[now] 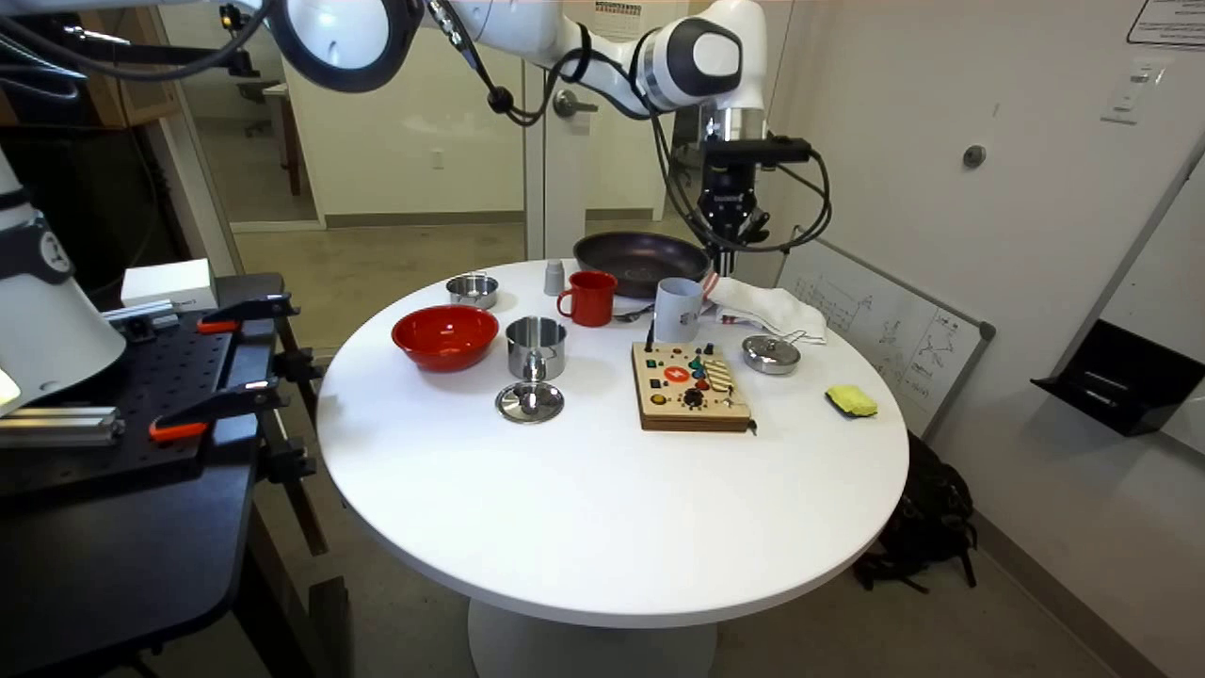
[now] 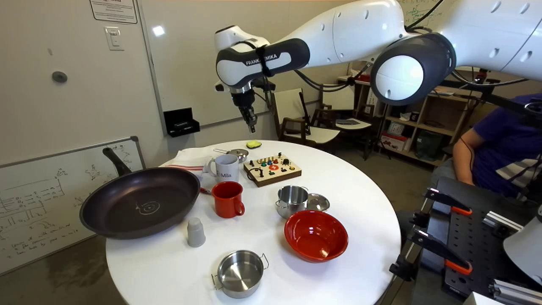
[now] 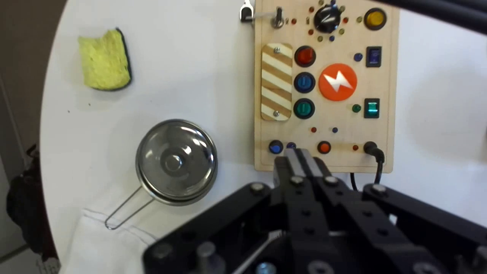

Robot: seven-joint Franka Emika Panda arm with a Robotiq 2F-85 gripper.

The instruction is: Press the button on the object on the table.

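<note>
Gripper (image 3: 302, 154) sits closest to the lens in the wrist view: fingers clenched against each other, hanging above the table (image 1: 565, 499) and well apart from it. Seen from there, the fingertips mask a strip of the wooden board (image 3: 321, 108) between a blue knob (image 3: 276, 147) and an orange button (image 3: 324, 147); a black cable (image 3: 377, 156) plugs in along the same side. Board lies flat, controls up, between the table's middle and the edge where the yellow sponge (image 1: 852, 400) sits. Crowding its cable side: pale mug (image 2: 227, 169), just beside. Lidded steel pan (image 3: 177, 163) sits near, between sponge and white cloth (image 1: 772, 306). Cloth and black pan (image 2: 123, 203) line the edge facing the leaning whiteboard (image 1: 890, 330). Red mug (image 2: 226, 203) stands between black pan and steel pot (image 2: 291, 208). Near the edge facing the black bench (image 1: 104, 574): red bowl (image 1: 445, 356), with the steel pot just beside it and a round lid (image 1: 530, 407) next to the pot. Shallow two-handled pot (image 2: 240, 292) sits near the edge, between bowl and grey shaker (image 2: 195, 233).
</note>
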